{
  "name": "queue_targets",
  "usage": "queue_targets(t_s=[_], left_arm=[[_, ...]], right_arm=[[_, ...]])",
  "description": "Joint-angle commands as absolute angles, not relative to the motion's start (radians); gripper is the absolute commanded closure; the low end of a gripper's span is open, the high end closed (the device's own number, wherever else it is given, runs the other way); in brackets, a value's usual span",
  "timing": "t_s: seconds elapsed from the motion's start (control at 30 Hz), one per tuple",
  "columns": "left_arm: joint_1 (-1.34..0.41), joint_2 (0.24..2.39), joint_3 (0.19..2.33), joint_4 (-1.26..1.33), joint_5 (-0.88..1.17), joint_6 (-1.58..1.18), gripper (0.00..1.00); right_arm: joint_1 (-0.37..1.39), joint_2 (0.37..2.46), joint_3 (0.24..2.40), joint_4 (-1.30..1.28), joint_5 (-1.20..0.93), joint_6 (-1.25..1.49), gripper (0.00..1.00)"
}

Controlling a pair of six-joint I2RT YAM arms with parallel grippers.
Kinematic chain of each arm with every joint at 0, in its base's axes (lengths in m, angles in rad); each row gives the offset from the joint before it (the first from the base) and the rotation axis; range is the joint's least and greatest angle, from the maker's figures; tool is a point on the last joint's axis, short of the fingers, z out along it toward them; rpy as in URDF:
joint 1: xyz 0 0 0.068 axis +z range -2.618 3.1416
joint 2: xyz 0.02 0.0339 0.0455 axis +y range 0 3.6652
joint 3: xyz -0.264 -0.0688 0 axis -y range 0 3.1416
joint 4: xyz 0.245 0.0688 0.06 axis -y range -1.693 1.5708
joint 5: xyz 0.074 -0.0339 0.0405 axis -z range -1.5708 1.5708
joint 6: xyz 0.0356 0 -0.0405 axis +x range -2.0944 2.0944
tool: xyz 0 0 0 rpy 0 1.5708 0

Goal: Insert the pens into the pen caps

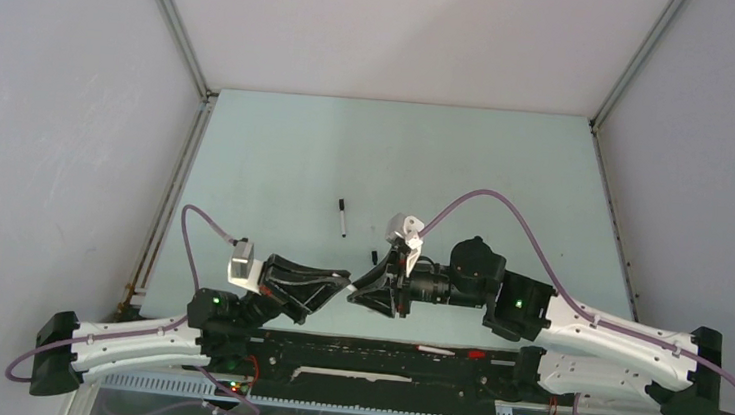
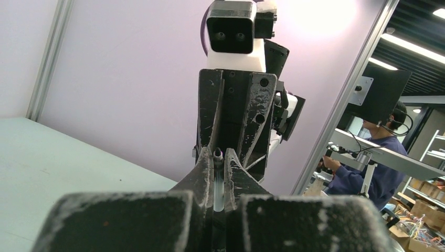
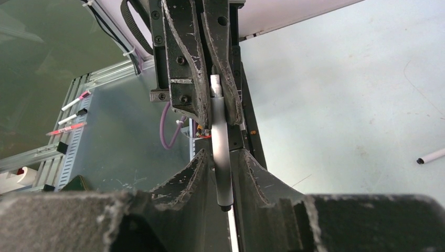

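Note:
My left gripper and right gripper meet tip to tip above the table's near middle. In the left wrist view my left gripper is shut on a white pen whose dark tip pokes out at the fingertips. In the right wrist view that pen reaches from the left fingers into my right gripper. Its jaws stand barely wider than the barrel, and I cannot tell whether they grip. No cap shows there. Another pen with a black cap end lies behind the grippers.
A small black piece lies on the table beside my right gripper. The loose pen also shows at the right edge of the right wrist view. Spare markers rest on the metal rail at the near edge. Walls enclose the table.

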State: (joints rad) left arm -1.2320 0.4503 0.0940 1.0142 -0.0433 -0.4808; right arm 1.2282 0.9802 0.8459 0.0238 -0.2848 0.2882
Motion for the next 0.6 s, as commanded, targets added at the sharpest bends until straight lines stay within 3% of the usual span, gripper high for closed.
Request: queue_targets(t_s=[0.0, 0.3, 0.37, 0.4, 0.5, 0.57], left_arm=[[-1.230, 0.439, 0.126, 1.029, -0.060, -0.486, 1.00], [-1.230, 0.446, 0.121, 1.027, -0.069, -0.488, 1.00], [-1.230, 0.446, 0.120, 1.016, -0.074, -0.486, 0.98], [-1.230, 0.444, 0.121, 1.003, -0.085, -0.486, 0.91], [-1.231, 0.425, 0.124, 0.930, -0.150, -0.490, 0.53], [-1.230, 0.403, 0.127, 0.859, -0.205, -0.488, 0.40]], right_arm=[[1.223, 0.986, 0.845, 0.053, -0.291, 0.280, 0.73], [1.225, 0.980, 0.845, 0.064, -0.297, 0.274, 1.00], [1.227, 0.979, 0.845, 0.063, -0.298, 0.269, 1.00], [1.227, 0.979, 0.845, 0.057, -0.296, 0.269, 1.00], [1.227, 0.973, 0.845, 0.030, -0.246, 0.270, 1.00], [1.226, 0.969, 0.845, 0.006, -0.196, 0.275, 1.00]])
